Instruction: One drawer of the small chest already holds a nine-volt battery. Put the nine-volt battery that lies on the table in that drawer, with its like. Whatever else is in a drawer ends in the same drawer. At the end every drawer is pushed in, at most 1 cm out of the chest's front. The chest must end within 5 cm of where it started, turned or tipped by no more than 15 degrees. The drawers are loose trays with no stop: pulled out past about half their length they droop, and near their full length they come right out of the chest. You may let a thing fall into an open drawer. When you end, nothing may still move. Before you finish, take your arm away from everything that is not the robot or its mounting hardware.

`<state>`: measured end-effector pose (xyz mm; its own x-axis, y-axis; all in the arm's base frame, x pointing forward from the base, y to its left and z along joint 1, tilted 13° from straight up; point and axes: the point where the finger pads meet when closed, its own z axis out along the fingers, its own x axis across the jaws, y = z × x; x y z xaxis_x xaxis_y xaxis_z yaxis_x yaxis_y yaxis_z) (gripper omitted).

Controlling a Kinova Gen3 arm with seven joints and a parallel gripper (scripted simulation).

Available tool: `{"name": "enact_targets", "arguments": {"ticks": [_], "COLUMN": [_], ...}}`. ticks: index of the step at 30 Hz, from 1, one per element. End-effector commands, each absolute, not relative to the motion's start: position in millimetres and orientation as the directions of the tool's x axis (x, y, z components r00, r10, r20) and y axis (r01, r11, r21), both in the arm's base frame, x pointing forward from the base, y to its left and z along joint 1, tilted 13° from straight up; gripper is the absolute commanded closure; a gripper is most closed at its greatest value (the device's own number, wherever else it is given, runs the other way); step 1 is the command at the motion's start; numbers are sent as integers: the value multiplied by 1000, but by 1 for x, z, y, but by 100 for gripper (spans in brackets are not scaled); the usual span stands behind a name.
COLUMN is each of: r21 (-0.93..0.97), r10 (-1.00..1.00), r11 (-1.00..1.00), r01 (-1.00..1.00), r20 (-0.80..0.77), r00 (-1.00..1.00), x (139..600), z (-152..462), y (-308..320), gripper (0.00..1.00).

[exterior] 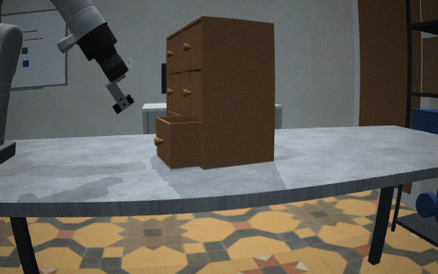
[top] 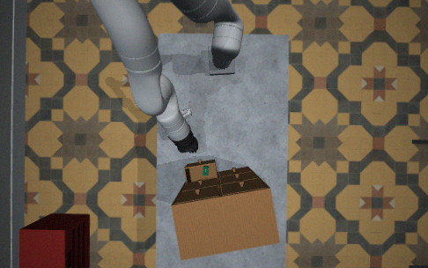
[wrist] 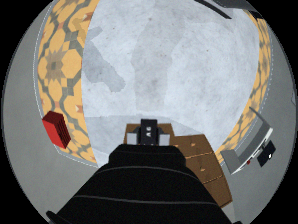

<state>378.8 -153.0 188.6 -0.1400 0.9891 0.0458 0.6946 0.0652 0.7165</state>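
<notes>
My gripper (top: 191,152) (exterior: 123,104) (wrist: 148,132) is shut on a black block with white marks, apparently the nine-volt battery (exterior: 130,99) (wrist: 149,124), which sticks out on both sides of the fingers. The gripper is tilted and in the air, before the chest's front and above the open drawer's level. The brown chest (top: 225,225) (exterior: 239,95) (wrist: 202,162) stands upright. Its bottom drawer (top: 195,178) (exterior: 186,144), on the left in the top view, is pulled partly out. A green battery-sized block (top: 205,171) lies inside. The other visible drawers look pushed in.
The chest stands on the grey table (top: 255,110) (exterior: 315,173) (wrist: 200,65). The knobs of the upper drawers stick out from its front above the open drawer. The robot's base (top: 222,70) is at the table's far end. A red cabinet (top: 42,247) (wrist: 56,130) stands off the table.
</notes>
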Motion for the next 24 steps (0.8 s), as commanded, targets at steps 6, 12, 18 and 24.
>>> {"name": "enact_targets", "arguments": {"ticks": [6,12,18,24], "r21": [910,943,979,986], "r10": [992,990,992,992], "r11": [76,90,51,46], "r01": [409,321,199,160], "r20": [-27,-49,-27,-26], "r00": [-125,-135,-123,-124], "x": [364,364,364,363], "z": [177,176,175,175], "y": [-178,-180,-179,-178], "gripper": [49,49,49,49]}}
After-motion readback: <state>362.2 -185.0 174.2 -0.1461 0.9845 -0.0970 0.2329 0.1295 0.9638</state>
